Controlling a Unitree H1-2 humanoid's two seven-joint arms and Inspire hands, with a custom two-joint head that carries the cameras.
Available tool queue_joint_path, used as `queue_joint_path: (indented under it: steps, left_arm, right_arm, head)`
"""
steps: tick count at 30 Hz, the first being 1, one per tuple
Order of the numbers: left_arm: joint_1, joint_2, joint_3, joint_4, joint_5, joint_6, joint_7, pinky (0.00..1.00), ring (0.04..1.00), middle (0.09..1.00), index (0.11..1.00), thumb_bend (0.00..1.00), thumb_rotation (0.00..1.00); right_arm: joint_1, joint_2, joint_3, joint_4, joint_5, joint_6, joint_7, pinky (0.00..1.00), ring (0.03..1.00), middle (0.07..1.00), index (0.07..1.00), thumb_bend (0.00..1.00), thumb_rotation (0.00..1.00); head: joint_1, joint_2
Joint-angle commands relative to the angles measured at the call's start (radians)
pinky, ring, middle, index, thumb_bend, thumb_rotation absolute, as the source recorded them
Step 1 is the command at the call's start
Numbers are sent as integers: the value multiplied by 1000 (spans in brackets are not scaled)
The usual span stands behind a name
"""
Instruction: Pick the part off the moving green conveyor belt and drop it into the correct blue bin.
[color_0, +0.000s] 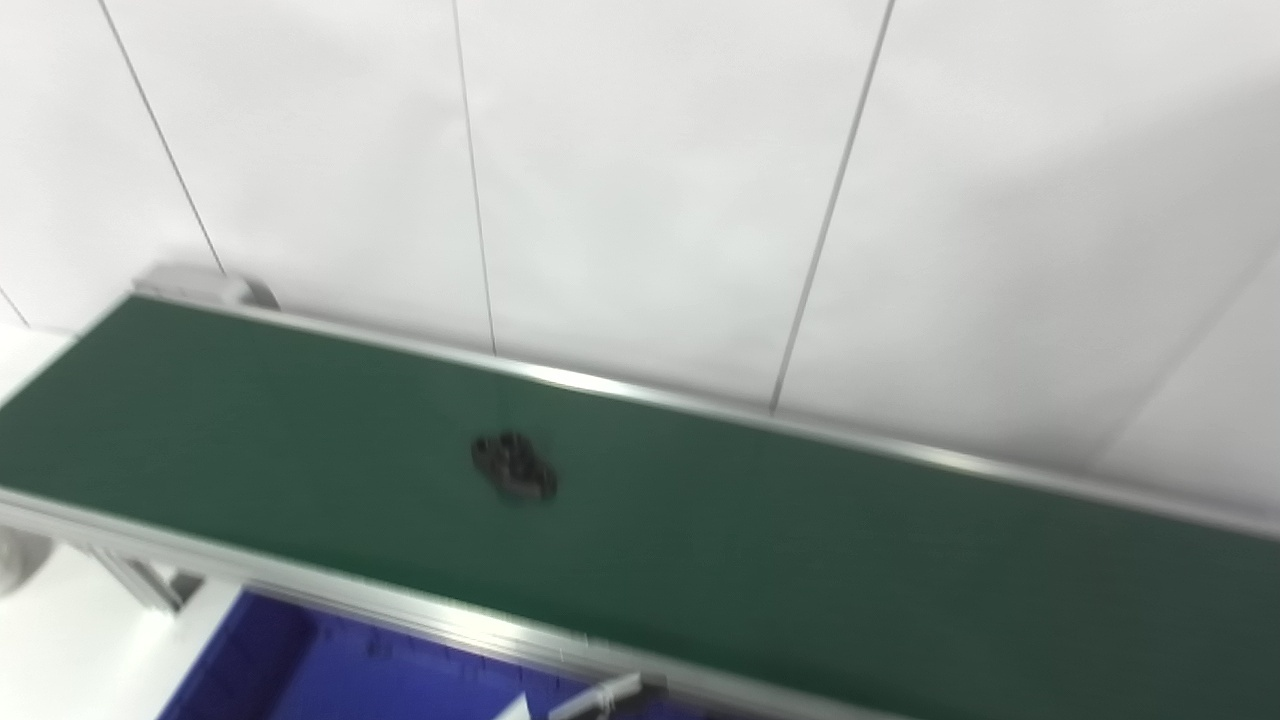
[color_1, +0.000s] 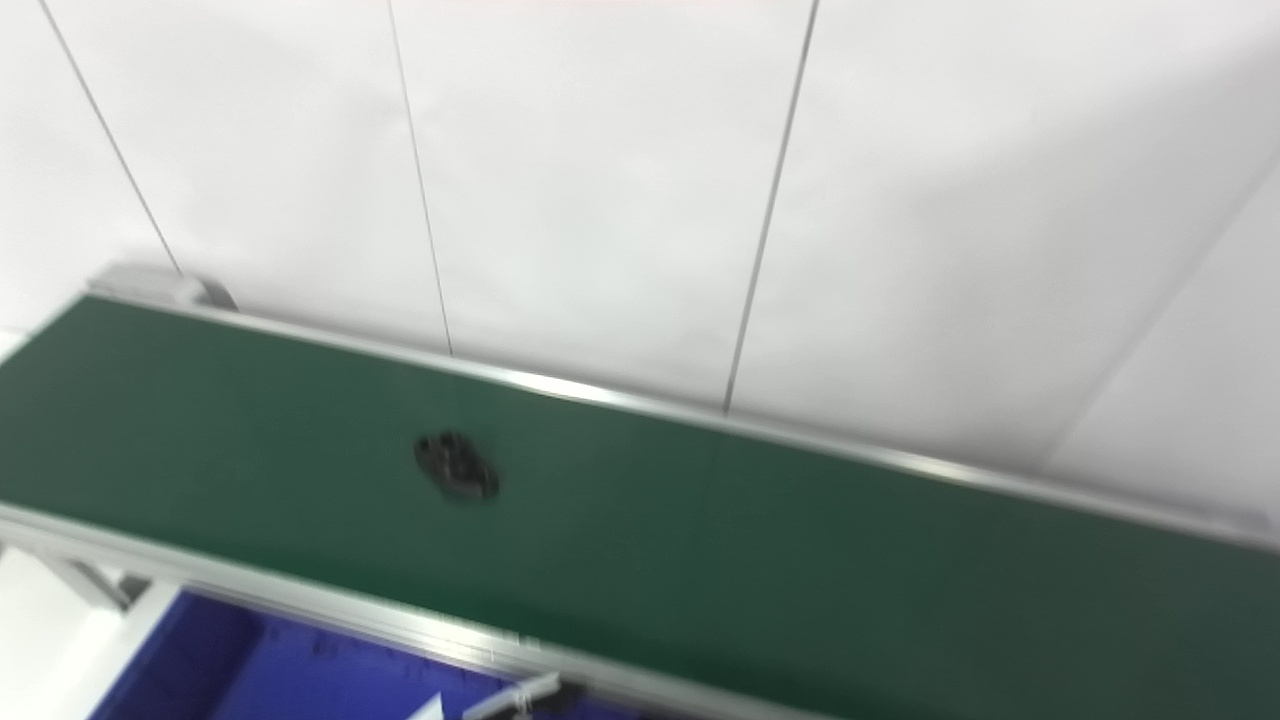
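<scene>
Blurred small black part (color_0: 514, 468) lying mid-belt on green conveyor belt (color_0: 800, 540), blue bin (color_0: 330, 670) at seven o'clock below its near rail, of the hands only one's tip visible over the bin, their state unknowable

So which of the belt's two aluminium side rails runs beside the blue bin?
The near rail: the blue bin sits just below it, while the far rail runs along the white wall.

white panelled wall (color_0: 650, 180) | behind, thin dark vertical seams (color_0: 830, 210)
</scene>
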Motion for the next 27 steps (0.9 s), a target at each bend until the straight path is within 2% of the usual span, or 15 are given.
queue_joint_path:
  steps: [1, 4, 5, 6, 10, 15, 17, 24, 27]
  left_arm:
    - [10, 9, 3, -25, -19, -35, -1, 850, 926, 950, 929, 1000, 549]
    - [14, 12, 7, -24, -33, -35, -9, 869, 935, 963, 944, 1000, 556]
    - [15, 14, 10, -24, -34, -35, -12, 870, 935, 963, 944, 1000, 557]
    - [16, 15, 12, -25, -35, -35, -13, 884, 943, 968, 949, 1000, 566]
    - [15, 26, 20, -26, -47, -35, -25, 906, 956, 983, 961, 1000, 588]
    - [10, 35, 32, -28, -84, -34, -51, 880, 944, 987, 963, 1000, 584]
    - [4, 41, 36, -25, -79, -35, -55, 871, 940, 987, 967, 1000, 594]
    - [-16, 49, 48, 1, -96, -36, -77, 874, 946, 986, 963, 1000, 579]
    - [-20, 50, 48, 8, -95, -37, -79, 876, 948, 986, 962, 1000, 576]
  right_arm:
    - [17, -1, -28, -98, -30, -45, -3, 870, 858, 872, 921, 919, 598]
    - [28, 25, -76, -157, -34, -44, 46, 890, 851, 855, 917, 932, 626]
    - [29, 39, -97, -180, -36, -44, 71, 891, 851, 855, 916, 932, 627]
    - [31, 51, -114, -195, -37, -43, 92, 887, 849, 848, 916, 932, 634]
    - [28, 114, -187, -276, -28, -18, 216, 863, 833, 842, 910, 915, 620]
    - [6, 188, -263, -359, -13, 71, 387, 812, 811, 833, 903, 909, 606]
    - [-17, 213, -292, -384, -18, 133, 461, 786, 805, 835, 899, 901, 604]
    - [-147, 304, -350, -366, -38, 292, 657, 708, 777, 825, 852, 881, 540]
    - [-181, 329, -361, -347, -49, 330, 709, 704, 780, 834, 856, 876, 511]
  head:
    - [1, 23]
    - [2, 47]
    - [2, 66]
    - [2, 66]
    - [-10, 90]
    - [-25, 93]
    - [-35, 92]
    - [-71, 65]
    - [-75, 52]
